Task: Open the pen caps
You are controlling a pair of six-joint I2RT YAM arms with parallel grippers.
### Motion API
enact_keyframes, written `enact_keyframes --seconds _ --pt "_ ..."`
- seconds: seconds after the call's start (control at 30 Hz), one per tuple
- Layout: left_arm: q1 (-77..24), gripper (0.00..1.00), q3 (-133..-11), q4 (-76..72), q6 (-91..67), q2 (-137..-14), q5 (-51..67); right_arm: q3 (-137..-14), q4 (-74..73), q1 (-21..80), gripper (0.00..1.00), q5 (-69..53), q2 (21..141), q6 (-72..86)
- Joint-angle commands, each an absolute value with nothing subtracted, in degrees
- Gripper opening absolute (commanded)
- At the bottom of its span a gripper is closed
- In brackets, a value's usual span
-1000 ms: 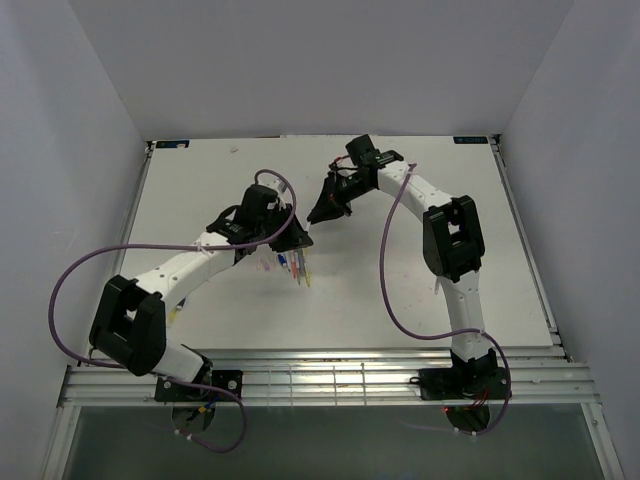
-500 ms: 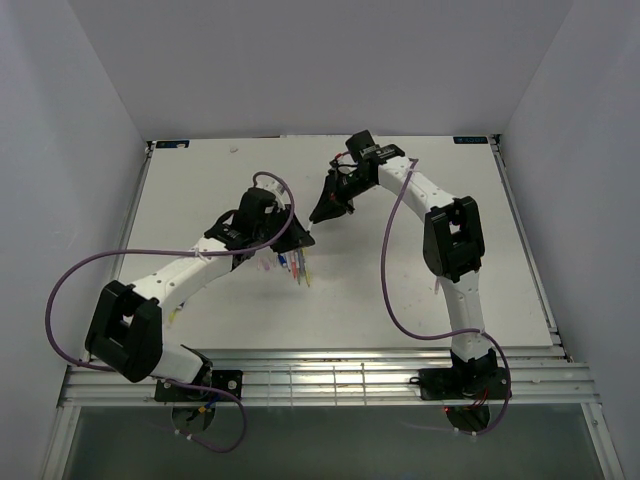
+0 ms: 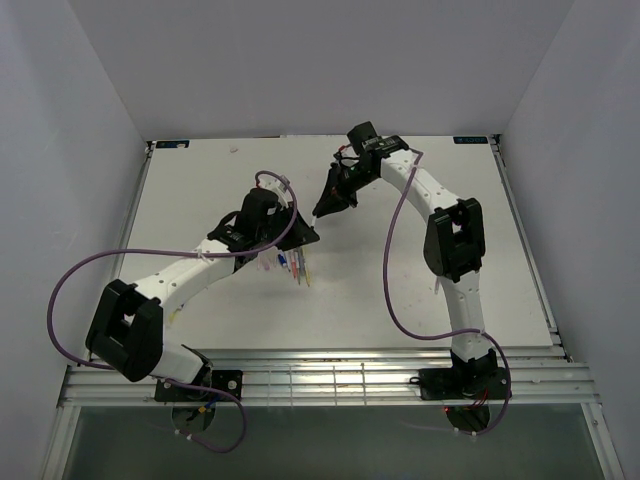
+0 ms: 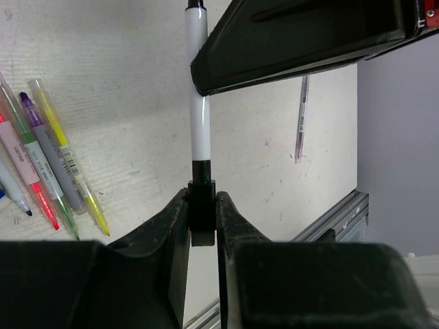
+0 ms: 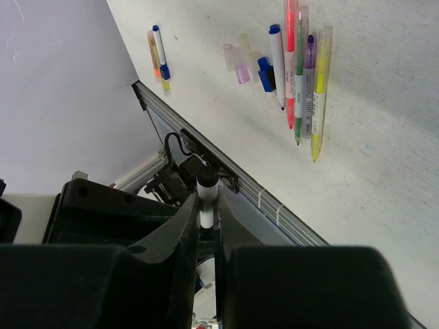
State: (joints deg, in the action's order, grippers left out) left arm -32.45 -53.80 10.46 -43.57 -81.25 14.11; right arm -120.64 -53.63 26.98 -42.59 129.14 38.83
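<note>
I saw the white pen [image 4: 198,130] held above the table [image 3: 200,180] near its middle, long axis running gripper to gripper. The left gripper [image 4: 202,214] was clamped on its black end [image 4: 202,199]. The right gripper [image 5: 206,221] was pinching the barrel.

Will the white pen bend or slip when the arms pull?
Probably stiff: the white pen runs straight between the left gripper and the right gripper. Its glossy round barrel may slip under a hard pull.
</note>
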Motion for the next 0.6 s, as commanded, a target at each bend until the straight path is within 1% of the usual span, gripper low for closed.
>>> enact_keyframes --seconds 0.0,0.4,0.57 --pt "-37.1 0.0 -49.9 24.0 -44.0 -77.8 30.9 -125.6 -33.9 18.2 0.08 -27.2 131.7 40.3" --pt "-37.1 0.0 -47.0 22.1 -44.0 -76.0 31.6 -125.9 -32.8 13.7 0.08 -29.5 131.7 42.1" --pt "-37.1 0.0 -47.7 22.4 -43.2 -75.6 30.7 -120.9 -31.6 14.7 0.08 -31.6 128.6 41.4"
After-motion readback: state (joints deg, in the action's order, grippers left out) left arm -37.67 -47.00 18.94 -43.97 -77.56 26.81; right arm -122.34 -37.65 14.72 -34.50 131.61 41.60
